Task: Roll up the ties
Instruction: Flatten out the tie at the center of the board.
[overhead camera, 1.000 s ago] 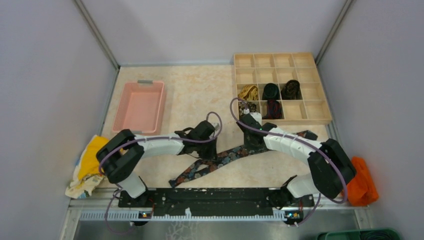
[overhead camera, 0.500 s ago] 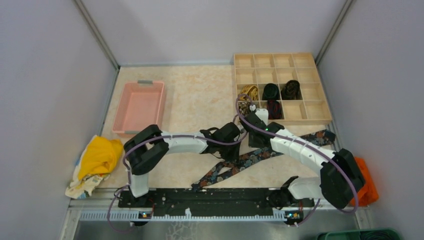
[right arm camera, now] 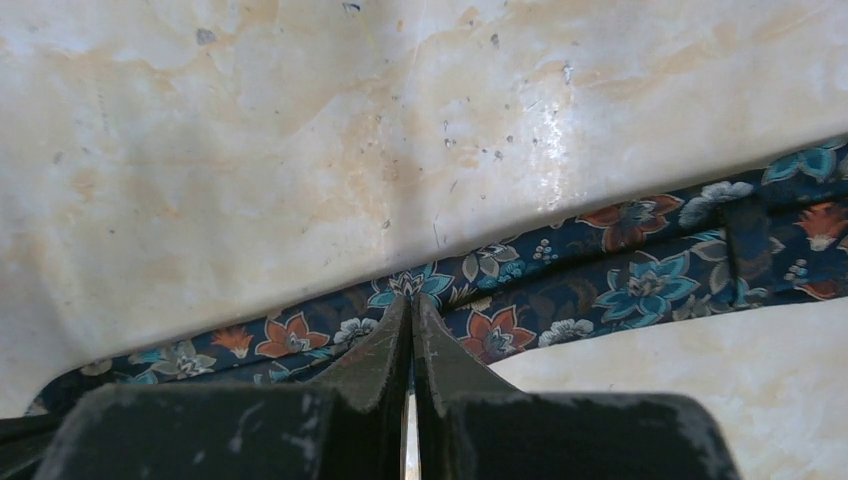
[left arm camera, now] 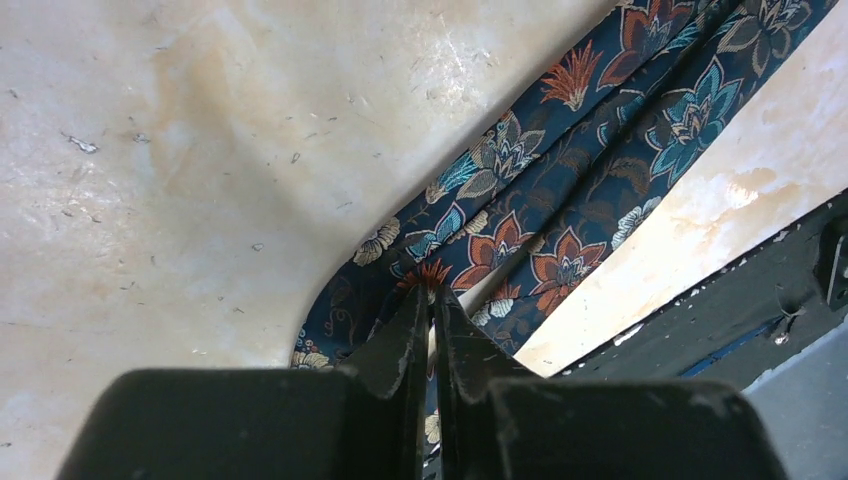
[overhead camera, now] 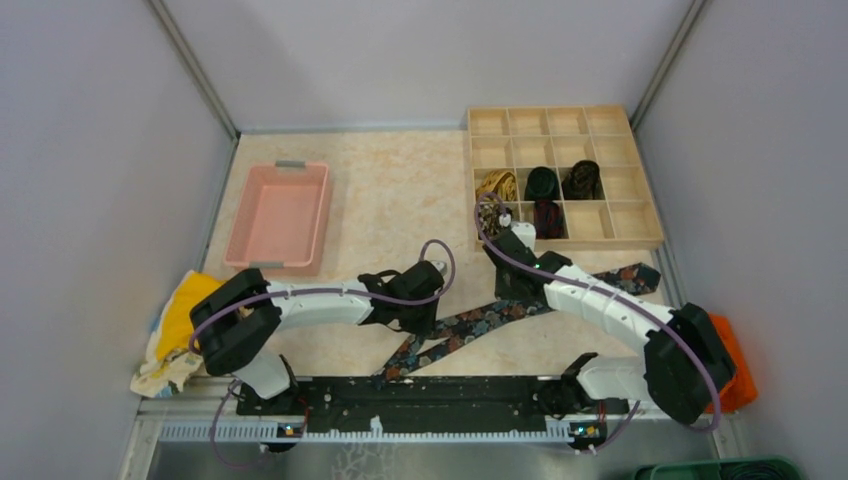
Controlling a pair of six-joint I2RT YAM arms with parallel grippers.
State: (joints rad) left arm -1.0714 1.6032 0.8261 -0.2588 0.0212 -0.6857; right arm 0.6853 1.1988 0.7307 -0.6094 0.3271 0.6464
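Tie [left arm camera: 560, 230] | folded, at left fingers [left arm camera: 398, 350] | right fingers [right arm camera: 385, 350] closed at edge

Floral tie [overhead camera: 470, 325] middle hidden beneath right arm [overhead camera: 600, 300].

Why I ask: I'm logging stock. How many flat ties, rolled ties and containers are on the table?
Flat tie: 1
Rolled ties: 5, one partly hidden
Pink tray: 1
Wooden box: 1
Total: 8
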